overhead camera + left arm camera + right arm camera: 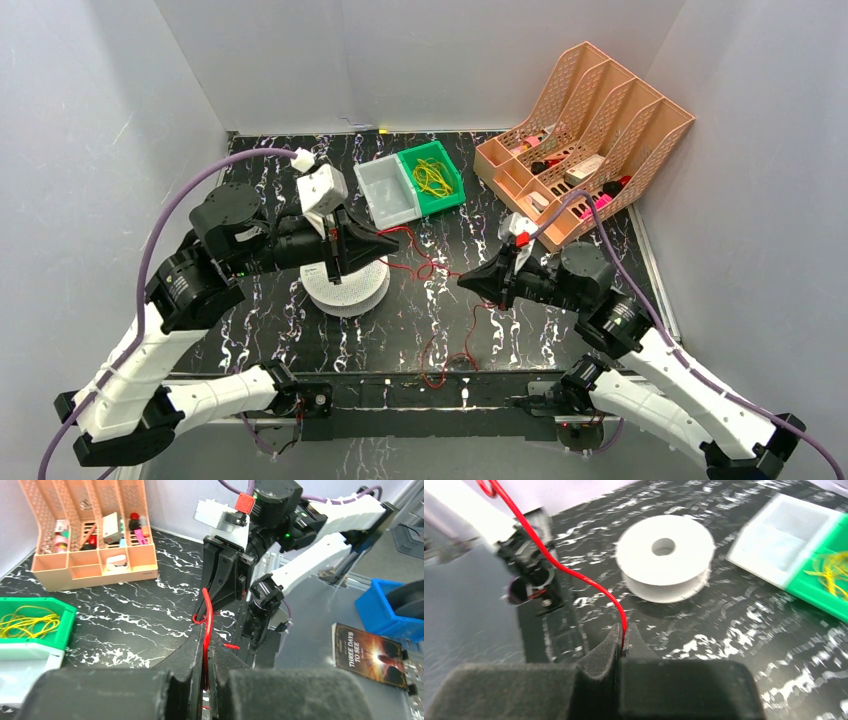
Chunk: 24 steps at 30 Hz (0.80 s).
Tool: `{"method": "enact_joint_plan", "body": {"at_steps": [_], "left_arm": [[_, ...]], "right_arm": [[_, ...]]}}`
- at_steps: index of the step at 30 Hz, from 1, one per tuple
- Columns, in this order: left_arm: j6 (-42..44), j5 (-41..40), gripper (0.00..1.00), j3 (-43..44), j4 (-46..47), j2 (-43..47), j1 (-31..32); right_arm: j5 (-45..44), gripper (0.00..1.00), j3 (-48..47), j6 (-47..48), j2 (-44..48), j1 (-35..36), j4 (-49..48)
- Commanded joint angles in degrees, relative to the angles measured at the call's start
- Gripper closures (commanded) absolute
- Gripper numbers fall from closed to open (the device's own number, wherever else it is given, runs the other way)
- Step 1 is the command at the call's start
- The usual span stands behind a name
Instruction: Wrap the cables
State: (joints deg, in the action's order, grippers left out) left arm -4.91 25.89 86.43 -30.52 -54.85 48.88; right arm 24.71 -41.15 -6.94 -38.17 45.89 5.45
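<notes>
Left fingers [198, 679]: pressed together on the red wire [208, 625], which rises out of the seam between them; the pinch anchors one point of the wire so it cannot slide
Right fingers [616, 643]: likewise closed tight on the same wire, further along it; with both grips on, the stretch between them can be steered rather than left to flop
Red wire: the span between the two grips hangs in a loose curl over the surface [330, 345]; more of it lies in loops towards the near edge, and none appears to be on the spool
Spool [345, 290]: white, lying flat with its hole upward, right by the left fingers in the overhead view; probably the core to wind on, which would explain the left grip being so close
Step, as I judge it: the start of winding, with slack to take up first
Risk: so thin a wire may slip from the fingers or snag on its own loops
Green bin [452, 203]: holds a yellow wire tangle [432, 178], behind the spool, apart from the work
Peach organiser [600, 110]: far right corner, well clear of both arms
</notes>
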Motion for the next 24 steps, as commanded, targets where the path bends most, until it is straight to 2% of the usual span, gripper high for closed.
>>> {"method": "enact_joint_plan", "body": {"at_steps": [1, 7, 12, 17, 24], "left_arm": [[-0.4, -6.51, 1.0, 2.16, -0.21, 1.87, 0.25], [-1.86, -21.0, 1.0, 3.04, -2.62, 2.39, 0.17], [-2.96, -25.24, 1.0, 3.11, -3.86, 3.65, 0.22], [-3.59, -23.11, 1.0, 2.86, -5.31, 4.57, 0.25], [-4.66, -9.97, 1.0, 0.88, -5.54, 3.89, 0.18]], "right_arm": [[-19.97, 1.0, 1.89, -1.11, 3.52, 0.12, 2.73], [-33.6, 1.0, 3.27, -4.09, 7.5, 0.17, 1.73], [-45.18, 1.0, 2.4, -6.84, 7.76, 0.17, 2.96], [-57.2, 1.0, 1.64, -10.08, 7.27, 0.17, 3.59], [-72.43, 1.0, -1.73, -13.36, 5.47, 0.17, 6.31]]}}
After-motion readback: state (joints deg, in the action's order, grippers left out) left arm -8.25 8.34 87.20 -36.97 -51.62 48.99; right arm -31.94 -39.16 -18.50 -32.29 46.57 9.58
